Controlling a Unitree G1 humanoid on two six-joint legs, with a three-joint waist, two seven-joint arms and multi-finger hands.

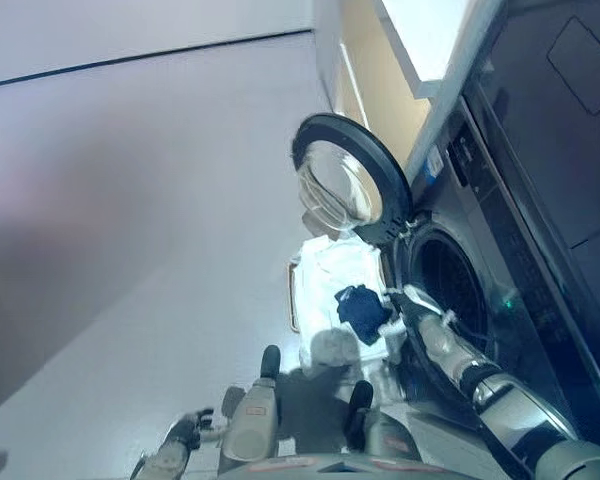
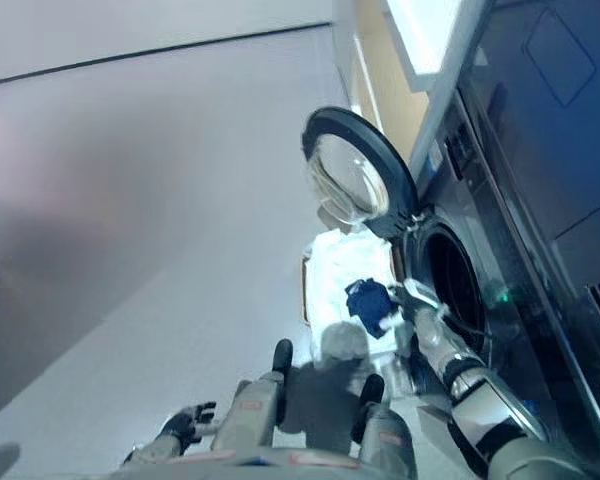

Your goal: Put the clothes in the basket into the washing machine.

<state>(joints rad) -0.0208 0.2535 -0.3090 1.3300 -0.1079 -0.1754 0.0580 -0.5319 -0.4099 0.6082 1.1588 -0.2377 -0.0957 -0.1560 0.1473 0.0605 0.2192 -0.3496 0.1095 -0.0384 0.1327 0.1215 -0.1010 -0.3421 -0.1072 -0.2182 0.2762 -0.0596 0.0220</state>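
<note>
- Dark blue garment (image 1: pixel 361 309): crumpled, lying beside the right hand (image 1: pixel 404 303) in the white basket (image 1: pixel 325 265), at about 9 o'clock of the drum opening (image 1: pixel 450 290).
- Right hand: fingers spread open beside the garment (partly hidden).
- Washing machine door (image 1: pixel 348 180): standing open.
- Left hand (image 1: pixel 185 430): idling low, fingers spread open, holding nothing.

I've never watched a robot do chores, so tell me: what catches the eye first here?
The round door of the washer stands wide open at right, the dark drum showing. Below the door sits a white basket on the floor. The right hand reaches beside a dark blue garment at the drum's mouth; the left hand hangs low at left.
</note>
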